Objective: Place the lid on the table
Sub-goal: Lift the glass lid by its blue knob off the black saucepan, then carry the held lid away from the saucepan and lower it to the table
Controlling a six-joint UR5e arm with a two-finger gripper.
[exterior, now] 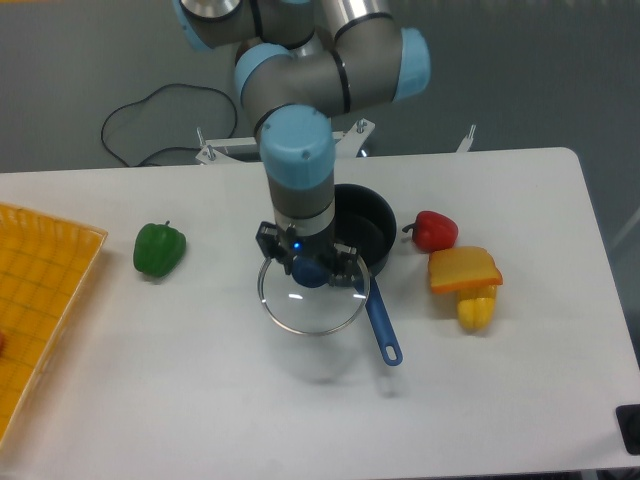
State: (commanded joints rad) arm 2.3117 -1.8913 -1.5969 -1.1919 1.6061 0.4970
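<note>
Where lid (312,298) overlaps saucepan (362,228)

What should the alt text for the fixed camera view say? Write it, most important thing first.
A robot arm's gripper holds a clear glass lid by its blue knob, lifted beside a dark saucepan on a white table. A green pepper lies to the left, a red pepper to the right.
</note>
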